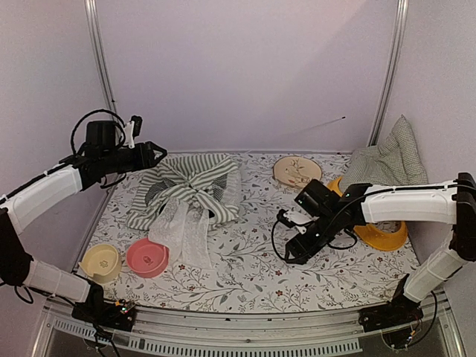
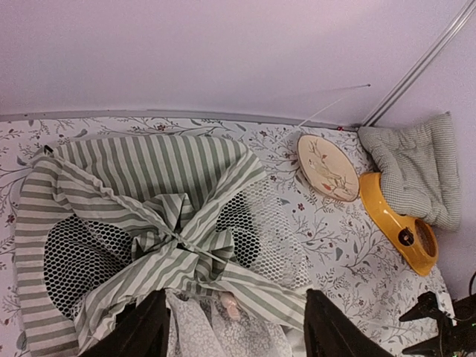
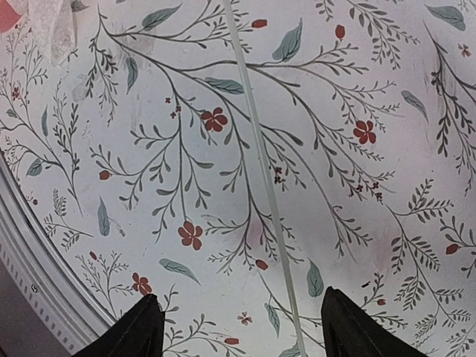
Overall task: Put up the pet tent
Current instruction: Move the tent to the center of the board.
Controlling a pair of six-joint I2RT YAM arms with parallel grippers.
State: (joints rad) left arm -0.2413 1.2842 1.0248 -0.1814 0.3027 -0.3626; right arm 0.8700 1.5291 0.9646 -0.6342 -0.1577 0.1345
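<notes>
Top external view: at far left the left tool (image 1: 158, 152) hangs over the back-left edge of the pet tent (image 1: 190, 186). Its fingers are parted with nothing gripped, and its own camera looks onto crumpled stripes and the black mesh window. The tent lies collapsed on the left-centre of the table (image 1: 245, 282), its lace curtain (image 1: 182, 230) spilling toward the near edge beside a pink bowl (image 1: 147, 256).

Further right, the right tool (image 1: 295, 255) points down at bare table, with the fabric off to its left and apart from it. Its wrist camera shows a thin white pole (image 3: 256, 149) lying flat on the table. The pole runs lengthwise between the spread fingers (image 3: 141, 327), so their closing line crosses it squarely. This tool is open and holds nothing. The right arm is plainly nearer this pole; I judge it need only drop and pinch.
</notes>
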